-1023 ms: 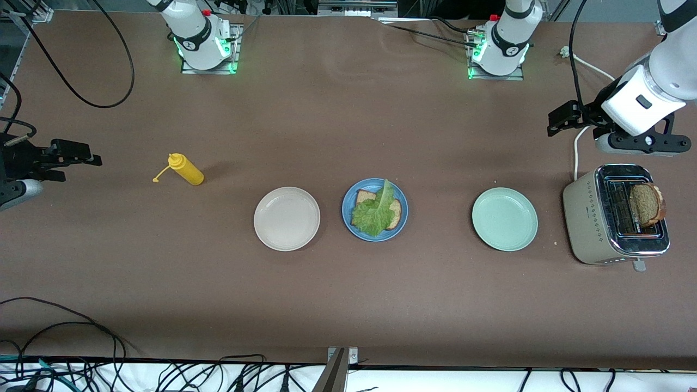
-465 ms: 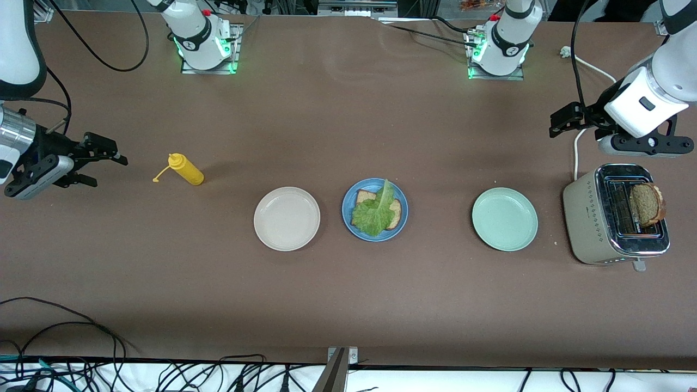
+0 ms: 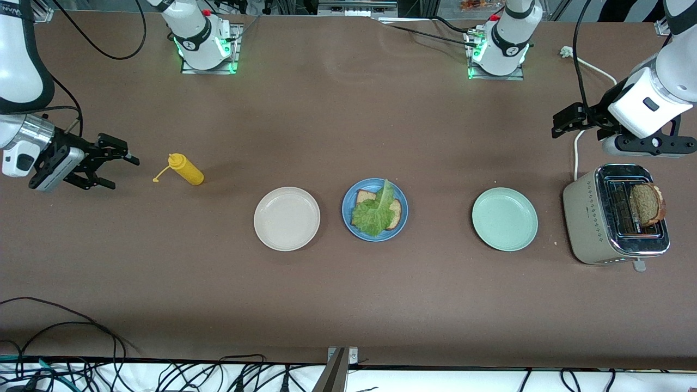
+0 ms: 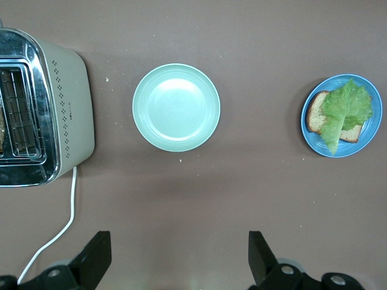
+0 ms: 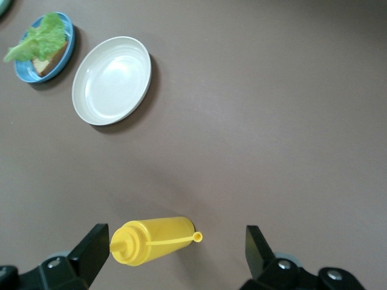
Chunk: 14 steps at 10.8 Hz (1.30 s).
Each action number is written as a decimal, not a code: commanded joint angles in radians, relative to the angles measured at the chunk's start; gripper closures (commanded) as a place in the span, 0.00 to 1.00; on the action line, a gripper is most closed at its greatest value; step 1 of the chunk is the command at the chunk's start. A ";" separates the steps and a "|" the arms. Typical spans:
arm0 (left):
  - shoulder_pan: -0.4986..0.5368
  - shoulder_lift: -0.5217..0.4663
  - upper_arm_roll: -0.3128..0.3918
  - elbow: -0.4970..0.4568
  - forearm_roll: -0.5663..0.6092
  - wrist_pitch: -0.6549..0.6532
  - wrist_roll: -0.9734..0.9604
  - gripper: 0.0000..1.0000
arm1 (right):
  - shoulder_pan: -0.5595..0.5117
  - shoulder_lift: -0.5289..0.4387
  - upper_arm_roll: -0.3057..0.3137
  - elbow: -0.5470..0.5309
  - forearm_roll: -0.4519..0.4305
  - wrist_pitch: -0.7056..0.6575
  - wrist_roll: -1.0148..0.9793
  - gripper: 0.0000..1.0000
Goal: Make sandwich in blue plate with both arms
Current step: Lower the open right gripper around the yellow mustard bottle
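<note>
Half done: bread (image 3: 396, 213) and lettuce (image 3: 374, 213) on blue plate (image 3: 348, 209); second slice (image 3: 647, 204) waiting in toaster (image 3: 591, 218) at 3 o'clock. Left gripper (image 3: 564, 120) over the table above the toaster and right gripper (image 3: 121, 161) near the bottle (image 3: 187, 169) at 9 o'clock, both gaping wide, empty.

Two glossy white robot arms (image 3: 661, 81) with dark grey joint bands stand on square metal base plates (image 3: 209, 64) lit green. Each ends in a black two-finger gripper (image 3: 117, 163), with black cables (image 3: 577, 54) looping alongside
</note>
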 commanded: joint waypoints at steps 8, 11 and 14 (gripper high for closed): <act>0.004 0.007 -0.004 0.022 0.009 0.001 0.007 0.00 | -0.008 0.110 -0.188 -0.134 0.410 -0.141 -0.810 0.01; 0.004 0.007 -0.005 0.022 0.009 -0.001 0.007 0.00 | -0.053 0.185 -0.188 -0.128 0.478 -0.213 -0.963 0.02; 0.004 0.007 -0.004 0.022 0.009 -0.001 0.007 0.00 | -0.084 0.249 -0.188 -0.125 0.519 -0.265 -1.053 0.02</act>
